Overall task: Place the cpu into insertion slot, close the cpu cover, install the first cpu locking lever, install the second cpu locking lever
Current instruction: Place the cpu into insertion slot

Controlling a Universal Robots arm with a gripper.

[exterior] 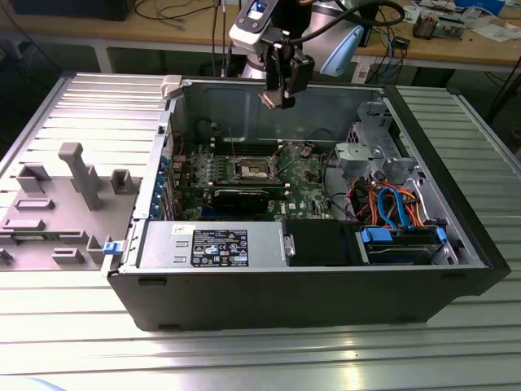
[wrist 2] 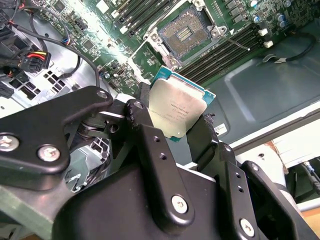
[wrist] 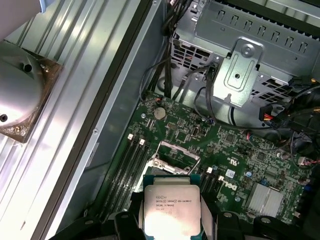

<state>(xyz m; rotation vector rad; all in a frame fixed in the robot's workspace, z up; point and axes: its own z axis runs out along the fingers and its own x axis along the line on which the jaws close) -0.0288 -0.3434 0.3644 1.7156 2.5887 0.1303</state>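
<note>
The step in hand is the first one, to place the chip. The black two-fingered claw is clamped on the cpu, a small flat square chip with a dull silver metal top and a blue-green edge. One finger presses on each of two opposite edges. The chip is in the air and is not yet seated.

In the exterior view the claw hangs above the open black computer case, which lies on the ribbed metal tabletop. The cpu is at the claw's tip, well above the green motherboard.

The insertion slot is a square dark socket with fine contacts and a silver metal rim. It lies open, with its contacts exposed, just beside the long narrow black memory slots. In the first wrist view the cpu covers the near part of the slot, so the chip seems to be roughly over it but still apart from it.

In my judgement, finishing this step calls for the chip's edges to be parallel with the socket rim and for the chip to be level. It then calls for a slow, straight descent, because the contacts look delicate and a tilted or shifted chip could damage them.
</note>
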